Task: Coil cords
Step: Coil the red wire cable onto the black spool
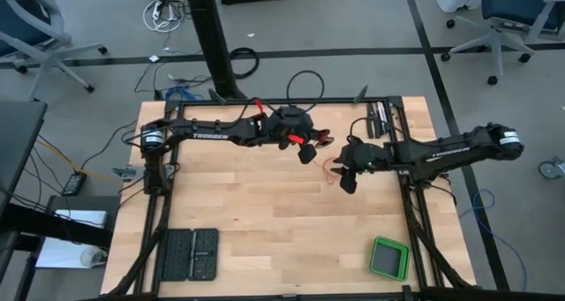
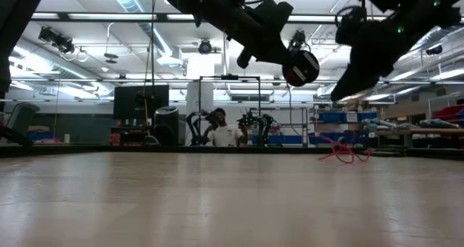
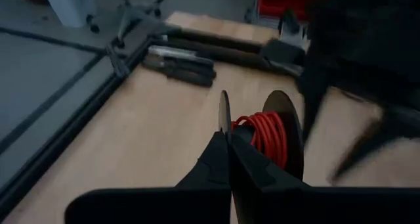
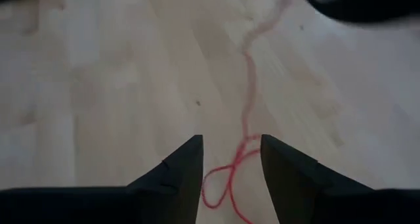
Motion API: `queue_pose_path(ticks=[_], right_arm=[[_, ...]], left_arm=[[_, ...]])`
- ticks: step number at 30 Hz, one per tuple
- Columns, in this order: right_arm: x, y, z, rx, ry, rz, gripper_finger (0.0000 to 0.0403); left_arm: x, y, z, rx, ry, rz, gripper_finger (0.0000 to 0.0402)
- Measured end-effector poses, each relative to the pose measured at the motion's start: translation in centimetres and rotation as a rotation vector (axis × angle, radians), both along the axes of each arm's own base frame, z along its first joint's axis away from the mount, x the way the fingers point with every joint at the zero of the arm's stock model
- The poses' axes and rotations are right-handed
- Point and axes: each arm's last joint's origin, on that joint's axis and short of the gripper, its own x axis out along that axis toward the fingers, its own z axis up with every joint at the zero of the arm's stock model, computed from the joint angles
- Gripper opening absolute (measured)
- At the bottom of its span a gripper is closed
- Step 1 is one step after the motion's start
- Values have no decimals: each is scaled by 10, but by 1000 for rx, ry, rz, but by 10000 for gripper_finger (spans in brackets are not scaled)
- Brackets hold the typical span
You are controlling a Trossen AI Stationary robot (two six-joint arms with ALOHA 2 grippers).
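While the left gripper [image 3: 230, 142] was clamped on the spool [image 3: 279, 135], the right gripper [image 4: 231, 159], fingers wide above the loose cord [image 4: 248, 106], risked closing on air because the cord was so thin.

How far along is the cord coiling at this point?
Partly done: several turns of red cord already sit on the spool, which the shut left gripper holds by one flange above the table. In hand: the open right gripper hovers over the loose cord. Left: a tangle on the table is unwound.
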Motion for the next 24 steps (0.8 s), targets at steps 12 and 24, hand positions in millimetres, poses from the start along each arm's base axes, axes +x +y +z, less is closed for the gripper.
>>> queue_pose_path(ticks=[12,24], right_arm=[[-5,-27,-7,284,-8,50,150],[-4,-33,-4,207,-40,93,149]], left_arm=[[-8,-15,36,120,-119,-52,1],[-3,-31,30,131,-182,-188,1]])
